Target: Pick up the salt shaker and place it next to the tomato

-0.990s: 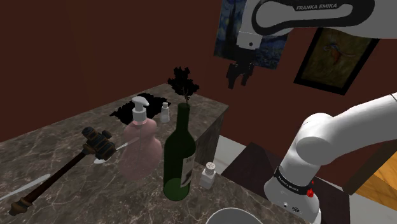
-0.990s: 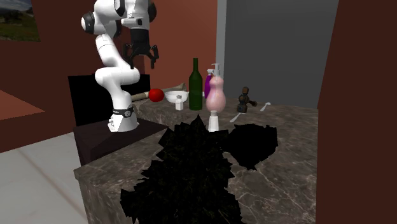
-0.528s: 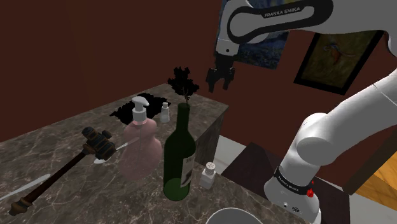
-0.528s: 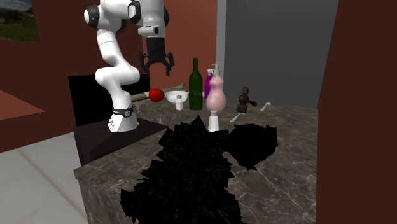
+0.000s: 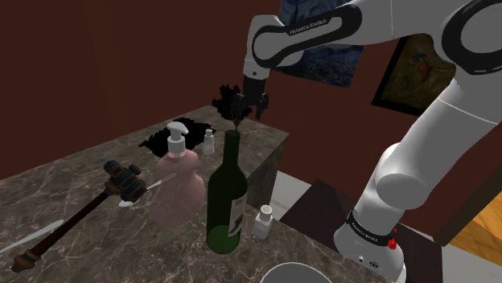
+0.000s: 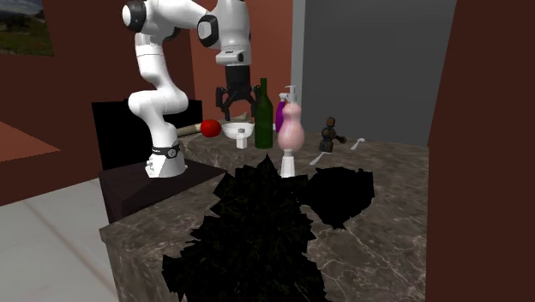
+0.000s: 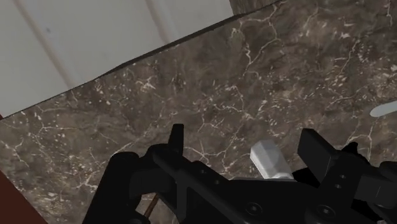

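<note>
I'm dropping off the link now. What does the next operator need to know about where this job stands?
Tool: open, empty, hanging in the air above the marble counter.
Salt shaker: upright on the counter by the black plant, untouched. In the wrist view it appears to lie beneath the spread fingers, not clasped.
Second white shaker: beside the green bottle; don't confuse the two.
Tomato: on the counter by the white bowl.
Done: nothing grasped yet.
Left: descend, grasp, lift, carry to the tomato, set down beside it.
</note>
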You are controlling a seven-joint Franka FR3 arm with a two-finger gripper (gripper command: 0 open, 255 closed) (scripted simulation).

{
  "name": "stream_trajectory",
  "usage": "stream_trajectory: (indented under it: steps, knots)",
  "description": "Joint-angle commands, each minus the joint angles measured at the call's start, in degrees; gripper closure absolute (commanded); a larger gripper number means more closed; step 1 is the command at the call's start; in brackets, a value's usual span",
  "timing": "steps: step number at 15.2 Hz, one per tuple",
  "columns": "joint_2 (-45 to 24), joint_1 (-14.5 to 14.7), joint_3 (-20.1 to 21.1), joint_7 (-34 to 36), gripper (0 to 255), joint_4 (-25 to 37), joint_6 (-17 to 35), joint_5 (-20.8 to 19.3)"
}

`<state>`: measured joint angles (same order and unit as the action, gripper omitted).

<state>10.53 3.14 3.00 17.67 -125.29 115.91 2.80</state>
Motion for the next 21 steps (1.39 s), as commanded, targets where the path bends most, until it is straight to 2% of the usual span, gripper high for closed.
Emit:
stream_trajectory:
  steps: [1, 7, 12, 21]
  knots:
    - [-4.3, 0.3, 0.5, 1.3, 0, 3.2, 1.4, 0.2]
    - [-17.3, 1.2, 1.5, 5.0, 0, 14.2, 4.0, 0.1]
    - [-28.3, 2.3, 1.8, 7.9, 0, 25.5, 4.1, -0.3]
    - [-30.8, 2.6, 1.8, 8.0, 0, 23.2, 9.0, -0.5]
